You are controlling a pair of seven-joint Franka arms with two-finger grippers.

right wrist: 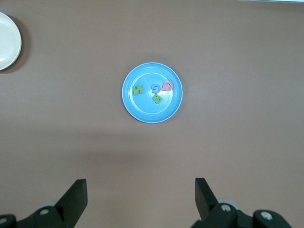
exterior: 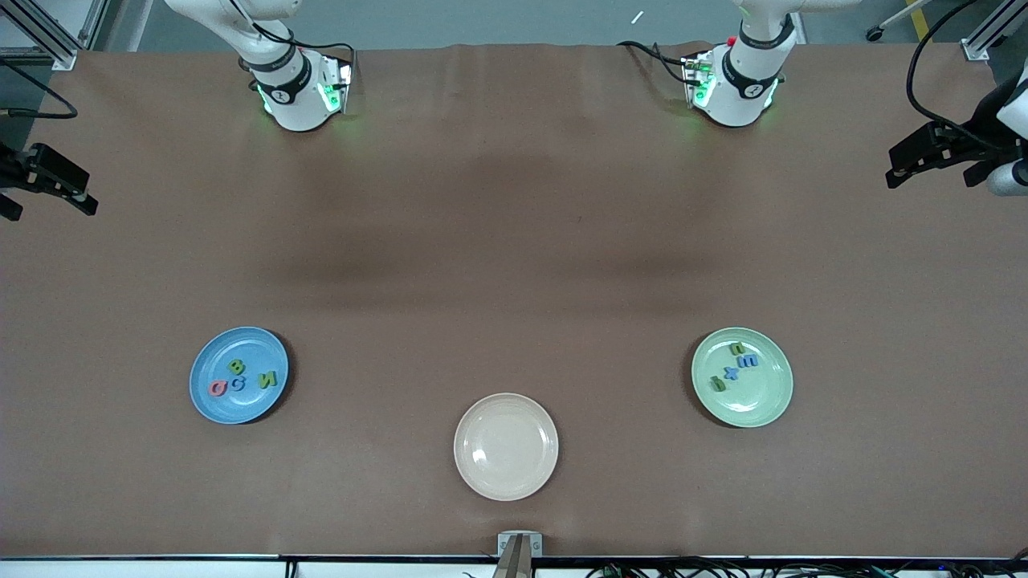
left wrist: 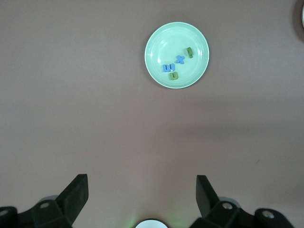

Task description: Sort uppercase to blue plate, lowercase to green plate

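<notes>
Both arms wait raised. Left gripper (left wrist: 142, 199) fingers spread, grasping nothing, high over bare table short of the green plate (left wrist: 156, 45), which holds 4 lowercase (left wrist: 175, 66) letters. Right gripper (right wrist: 141, 202) likewise spread and unloaded; blue plate (right wrist: 142, 107) ahead holds 4 uppercase (right wrist: 153, 91) letters. Fingertips cut off by both wrist views' edges; beige plate (exterior: 506, 474) partly cropped there.

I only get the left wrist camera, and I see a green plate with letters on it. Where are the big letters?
Observer: On the blue plate toward the right arm's end: a pink Q, blue G, green B and green N.
Operator: Is any plate left empty?
Observer: Yes, the beige plate, nearest the front camera between the other two.
Operator: What's the other gripper doing?
Observer: The right gripper hangs open, high above the table, holding nothing.
</notes>
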